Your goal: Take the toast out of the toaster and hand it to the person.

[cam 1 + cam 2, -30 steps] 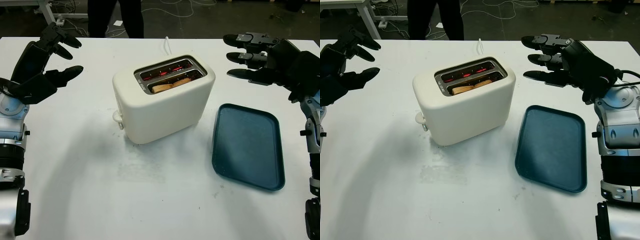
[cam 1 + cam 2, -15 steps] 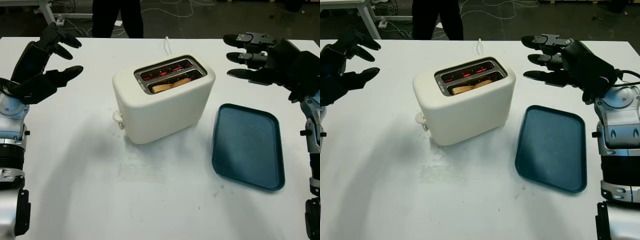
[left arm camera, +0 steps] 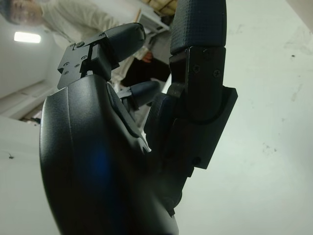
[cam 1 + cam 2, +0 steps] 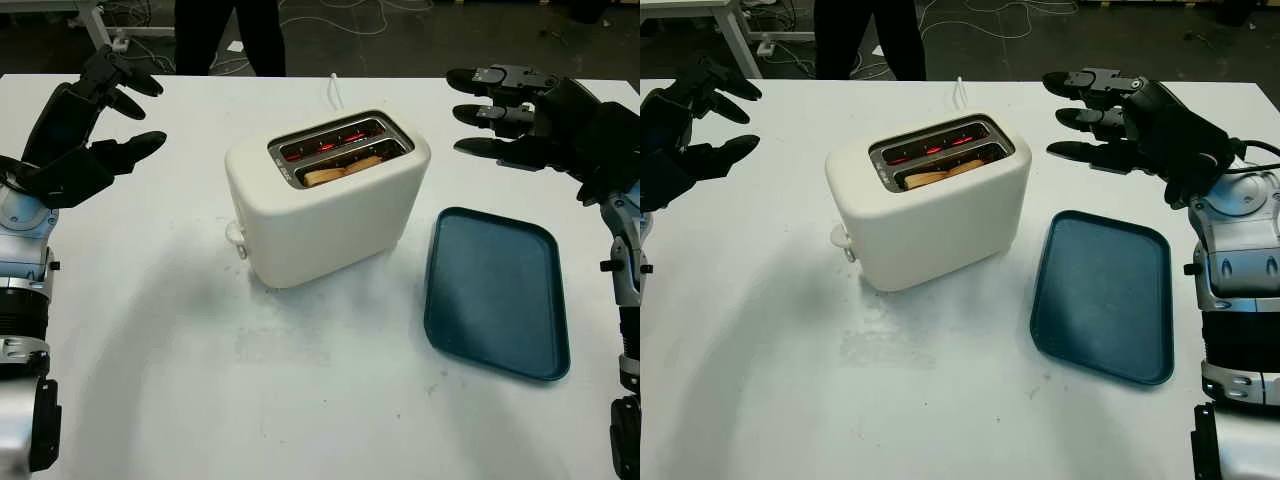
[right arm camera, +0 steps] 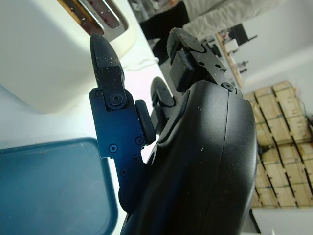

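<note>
A cream two-slot toaster (image 4: 325,200) stands in the middle of the white table. A slice of toast (image 4: 342,167) sits low in its near slot, and the far slot glows red inside. My left hand (image 4: 85,125) is open, raised over the table's far left, well away from the toaster. My right hand (image 4: 520,115) is open too, held above the table to the right of the toaster, fingers pointing toward it. A person (image 4: 228,35) in dark trousers stands beyond the table's far edge.
A dark teal tray (image 4: 497,290) lies on the table to the right of the toaster, below my right hand. A white cord (image 4: 332,92) runs off the far edge behind the toaster. Cables lie on the floor beyond.
The person behind the table has shifted slightly. Both hands and the toaster stay where they were.
</note>
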